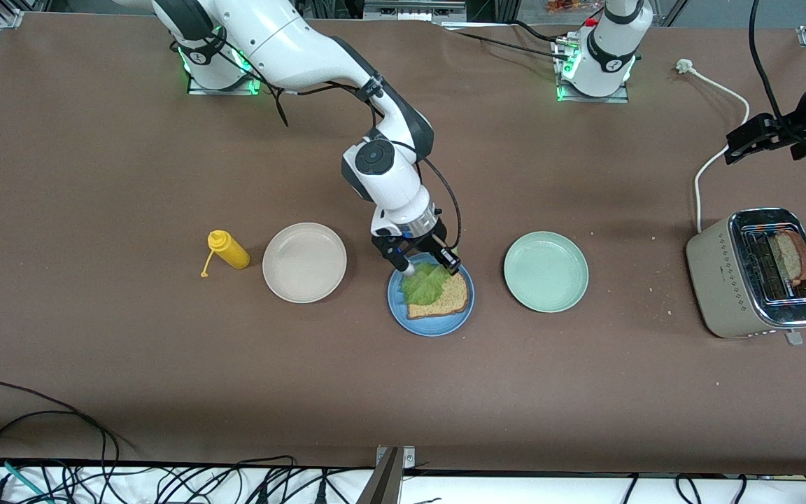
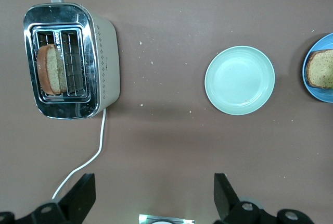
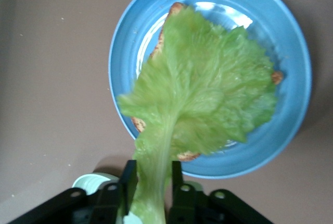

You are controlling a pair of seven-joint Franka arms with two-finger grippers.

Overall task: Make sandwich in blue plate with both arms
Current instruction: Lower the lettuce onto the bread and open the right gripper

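The right end effector (image 1: pixel 429 263), its arm bent steeply down over the blue plate (image 1: pixel 431 323) mid-worktop, pinches the lettuce (image 3: pixel 208 94) stem, the leaf draped over the bread (image 1: pixel 445 301). The left end effector (image 2: pixel 151 195), spread wide, waits above the toaster (image 1: pixel 760 276) end.

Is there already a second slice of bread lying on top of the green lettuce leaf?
No, the ruffled green lettuce leaf lies uncovered over one brown bread slice on the round blue plate.
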